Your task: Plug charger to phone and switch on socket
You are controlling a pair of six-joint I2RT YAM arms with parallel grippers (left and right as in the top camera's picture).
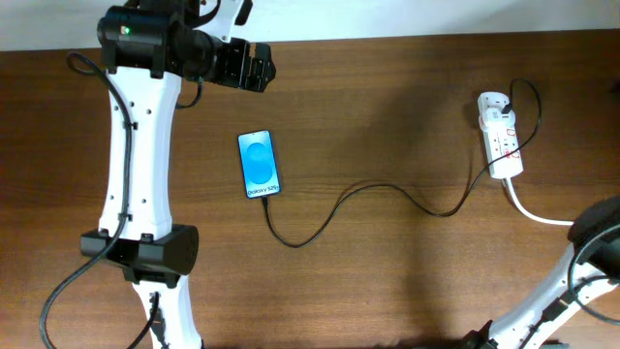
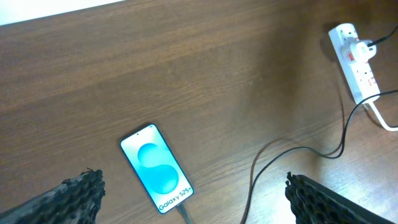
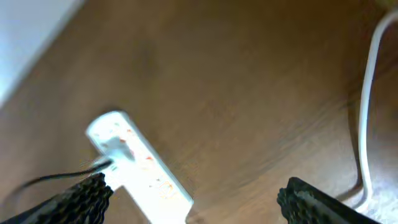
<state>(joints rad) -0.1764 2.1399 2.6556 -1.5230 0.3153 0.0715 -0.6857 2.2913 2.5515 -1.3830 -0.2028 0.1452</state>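
The phone (image 1: pixel 258 165) lies flat on the brown table with its blue screen lit; it also shows in the left wrist view (image 2: pixel 155 168). The thin black charger cable (image 1: pixel 378 186) runs from the phone's bottom edge in a wavy line to the white socket (image 1: pixel 500 136). In the left wrist view the cable tip (image 2: pixel 183 211) sits at the phone's bottom edge. My left gripper (image 1: pixel 254 66) is open and empty, above and behind the phone (image 2: pixel 199 208). My right gripper (image 3: pixel 193 205) is open and empty, over the table beside the socket (image 3: pixel 140 165).
The socket's thick white cord (image 1: pixel 528 211) runs off to the right and shows in the right wrist view (image 3: pixel 367 112). The right arm (image 1: pixel 593 237) reaches in at the lower right. The white wall edge (image 1: pixel 436 15) borders the table's far side.
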